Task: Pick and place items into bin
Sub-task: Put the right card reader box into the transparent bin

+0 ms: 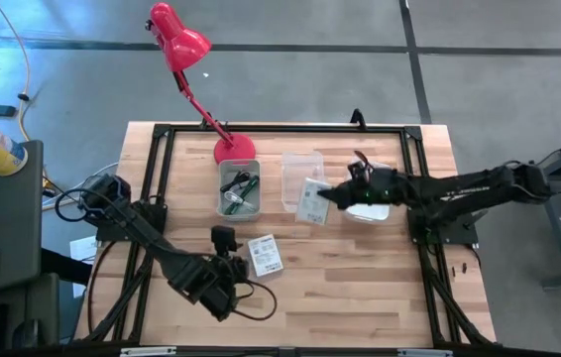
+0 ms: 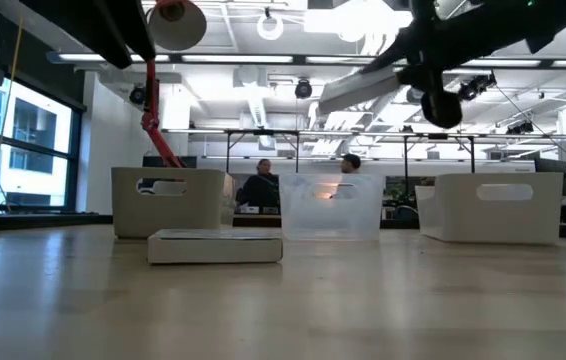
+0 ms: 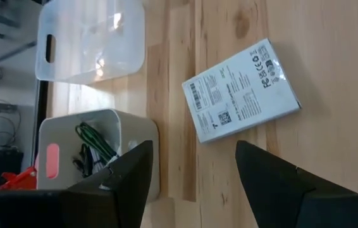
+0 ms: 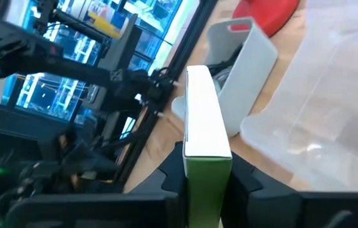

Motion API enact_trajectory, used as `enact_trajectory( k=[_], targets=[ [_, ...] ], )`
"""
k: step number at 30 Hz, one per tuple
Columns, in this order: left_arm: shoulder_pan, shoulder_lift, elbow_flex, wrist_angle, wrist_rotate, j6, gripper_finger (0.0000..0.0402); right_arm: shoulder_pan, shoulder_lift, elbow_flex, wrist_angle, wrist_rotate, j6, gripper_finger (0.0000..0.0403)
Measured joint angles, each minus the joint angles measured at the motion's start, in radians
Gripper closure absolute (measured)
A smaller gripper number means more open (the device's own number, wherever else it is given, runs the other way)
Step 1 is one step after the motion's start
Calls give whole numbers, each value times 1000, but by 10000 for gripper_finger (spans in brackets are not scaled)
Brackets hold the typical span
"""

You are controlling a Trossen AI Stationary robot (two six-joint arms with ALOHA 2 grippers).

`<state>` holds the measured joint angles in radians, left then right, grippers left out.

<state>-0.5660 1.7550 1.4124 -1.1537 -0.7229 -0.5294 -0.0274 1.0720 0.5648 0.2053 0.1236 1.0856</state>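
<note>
My right gripper (image 1: 328, 194) is shut on a flat white box with a green end (image 4: 203, 126) and hangs above the near corner of the clear plastic bin (image 1: 300, 177). In the low view the box (image 2: 363, 88) is high above the table. A second white printed box (image 1: 264, 255) lies flat on the wood. My left gripper (image 1: 233, 262) is open and hovers just left of it; in the left wrist view the box (image 3: 242, 88) lies beyond the fingers. The grey bin (image 1: 238, 188) holds a green cable (image 3: 93, 140) and dark pieces. My right gripper pinches the white box between its two fingers at the green end (image 4: 205, 174), one finger on each broad face. The box stands on edge in the hold, pointing away from the fingers, lifted clear of the table and bins.
A red desk lamp (image 1: 189, 59) stands with its base (image 1: 234, 149) at the far side, behind the grey bin. Another white bin (image 1: 370, 210) sits under my right arm. A black frame (image 1: 162, 134) borders the table. People sit in the room beyond (image 2: 260, 185).
</note>
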Motion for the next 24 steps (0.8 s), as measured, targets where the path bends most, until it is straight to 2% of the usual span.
enact_trajectory(
  k=[7,14,19,24],
  targets=[
    [-12,0,0,1,-32,-32,186,-203,2,0,-30,-169,-59,355],
    [-12,0,0,1,-53,-79,186,-364,16,0,-40,-293,-114,353],
    [-9,0,0,1,-60,-96,186,-427,95,28,-44,-366,-162,356],
    [-10,0,0,1,-67,-113,186,-465,208,113,-43,-426,-229,352]
  ],
)
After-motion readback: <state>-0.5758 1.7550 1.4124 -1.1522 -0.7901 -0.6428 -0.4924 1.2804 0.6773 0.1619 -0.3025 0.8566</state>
